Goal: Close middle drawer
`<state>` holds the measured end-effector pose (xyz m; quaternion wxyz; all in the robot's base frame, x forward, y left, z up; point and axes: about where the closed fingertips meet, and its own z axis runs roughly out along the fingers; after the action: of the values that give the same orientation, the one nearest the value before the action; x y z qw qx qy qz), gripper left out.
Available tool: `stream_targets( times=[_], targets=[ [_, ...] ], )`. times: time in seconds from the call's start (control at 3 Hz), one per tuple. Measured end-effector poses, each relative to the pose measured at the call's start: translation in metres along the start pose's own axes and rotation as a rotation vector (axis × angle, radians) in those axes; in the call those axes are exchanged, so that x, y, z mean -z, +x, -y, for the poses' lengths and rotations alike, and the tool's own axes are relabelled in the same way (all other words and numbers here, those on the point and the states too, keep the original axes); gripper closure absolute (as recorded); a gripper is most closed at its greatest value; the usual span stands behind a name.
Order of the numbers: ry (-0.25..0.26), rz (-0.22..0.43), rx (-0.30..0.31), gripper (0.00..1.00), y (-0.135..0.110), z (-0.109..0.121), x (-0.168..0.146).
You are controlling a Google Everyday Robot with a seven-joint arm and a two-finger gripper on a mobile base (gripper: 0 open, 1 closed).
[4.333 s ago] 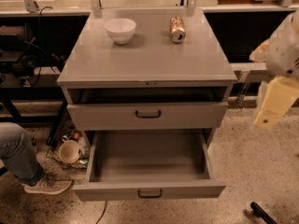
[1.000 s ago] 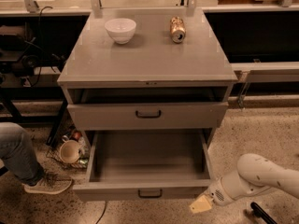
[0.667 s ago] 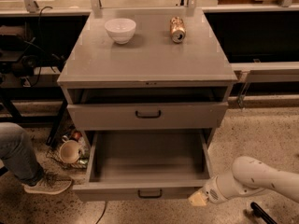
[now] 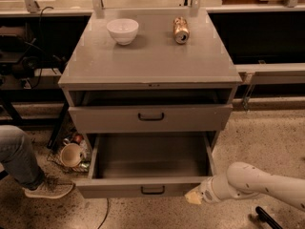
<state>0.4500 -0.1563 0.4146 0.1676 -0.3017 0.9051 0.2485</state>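
The middle drawer (image 4: 119, 187) is pulled far out of the grey cabinet (image 4: 150, 61). Its long box is empty, and its low front panel carries a small black bar handle (image 4: 152, 190). Above it, the drawer with the taller front and larger handle (image 4: 150, 117) stands slightly out. My gripper (image 4: 193, 197) is low at the right, on the end of the white arm (image 4: 257, 182). Its cream tip is at the right end of the middle drawer's front panel, touching it or very close.
A white bowl (image 4: 123, 30) and a can lying on its side (image 4: 180, 30) rest on the cabinet top. A person's leg and shoe (image 4: 33, 175) are at the left, with a cup and clutter (image 4: 71, 154) on the floor. A black object (image 4: 267, 218) lies at the lower right.
The arm has come down from high on the right to floor level and has moved left, bringing the gripper up to the right end of the middle drawer's front. The drawer has moved slightly in.
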Motion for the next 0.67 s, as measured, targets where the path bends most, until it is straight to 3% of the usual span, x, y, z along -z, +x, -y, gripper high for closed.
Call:
stream_targets(
  times=[0.67],
  targets=[
    [0.024, 0.036, -0.015, 1.0, -0.0021, 0.0034, -0.0019]
  ],
)
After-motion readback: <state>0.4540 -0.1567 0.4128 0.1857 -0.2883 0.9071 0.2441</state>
